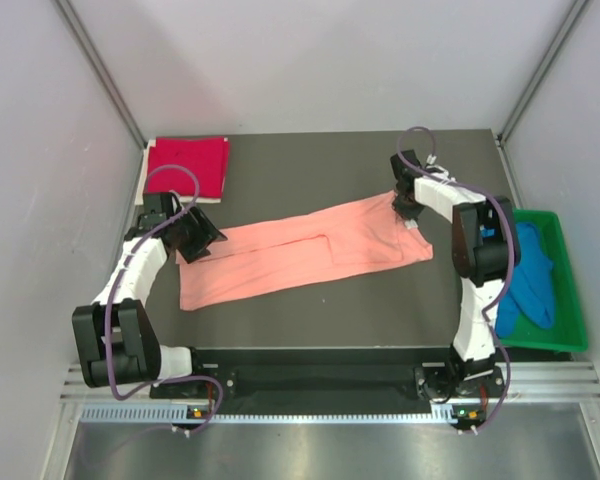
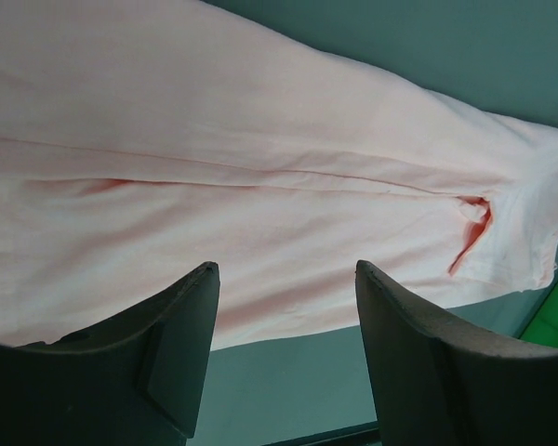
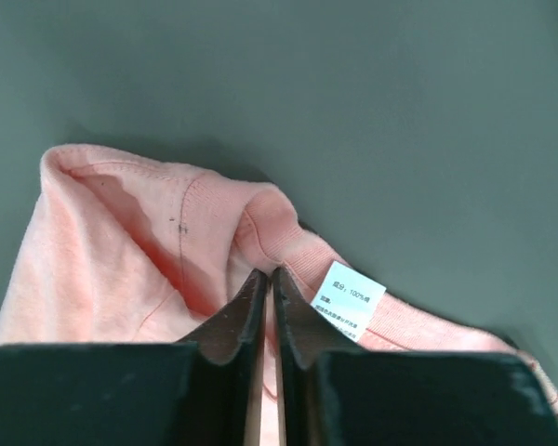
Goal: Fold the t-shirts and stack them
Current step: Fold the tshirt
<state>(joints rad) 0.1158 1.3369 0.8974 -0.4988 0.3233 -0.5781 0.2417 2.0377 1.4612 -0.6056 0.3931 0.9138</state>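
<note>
- Across the tabletop (image 1: pixel 380 320) middle, the salmon-pink t-shirt (image 1: pixel 300 255) lies long, running from near-left toward far-right.
- At its far-right collar end, the right tool (image 3: pixel 268 277) pinches the cloth.
- By the opposite left end, the left tool (image 2: pixel 286 269) hangs open.

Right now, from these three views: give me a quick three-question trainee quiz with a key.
1. True or false: the left jaws are shut on the salmon-pink t-shirt.
2. Where does the blue t-shirt lie? A) in the left jaws; B) in the green tray; C) under the salmon-pink t-shirt.
3. Fill in: the right jaws pinch the salmon-pink t-shirt near its collar, beside a white ____.

Key: 1 false, they stand open above it. 2 B. 3 label.
</note>
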